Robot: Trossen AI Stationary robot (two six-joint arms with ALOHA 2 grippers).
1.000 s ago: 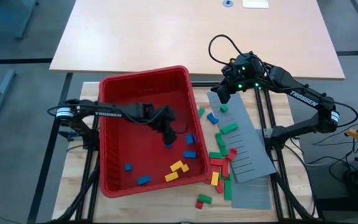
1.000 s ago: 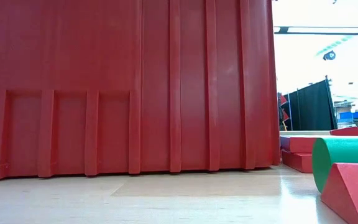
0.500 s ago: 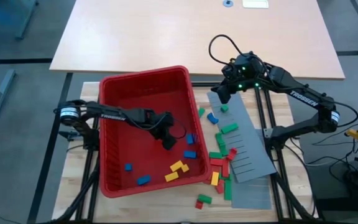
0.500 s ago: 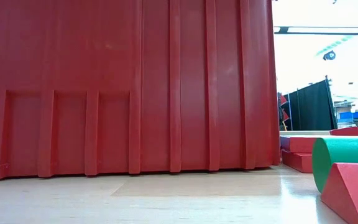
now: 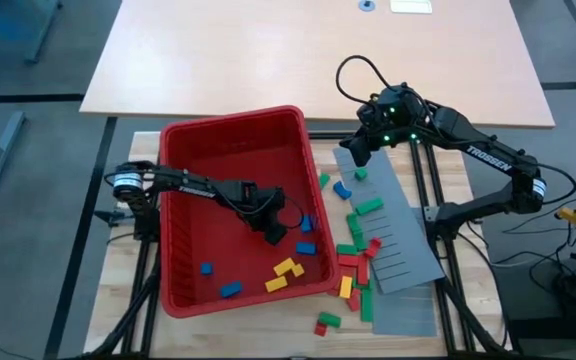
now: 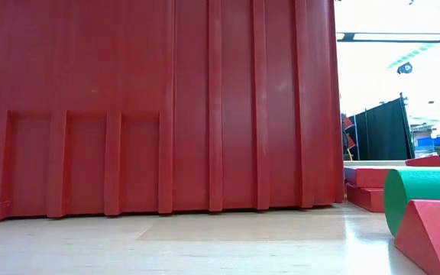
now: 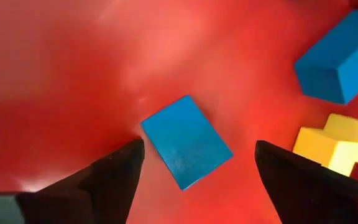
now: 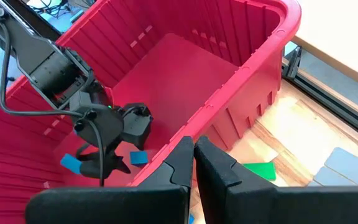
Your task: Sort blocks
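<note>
— Inside the red bin (image 5: 200,140), what's the left gripper (image 5: 275,234) doing?
— It hangs low over the floor, fingers (image 7: 114,177) spread either side of a blue block (image 7: 186,141) lying flat, not touching it.
— And the right gripper (image 5: 354,152)?
— Above the grey panel (image 5: 400,240) on the desk (image 5: 118,272), fingers pressed together, holding nothing. More blocks (image 5: 357,262) lie scattered by the bin.

Glossy plastic bin (image 5: 193,170) on pale wood table (image 5: 128,275).

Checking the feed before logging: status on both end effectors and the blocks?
Left end effector open, straddling blue block inside red bin. Right end effector shut, empty, above grey panel. Nothing blocking.
</note>
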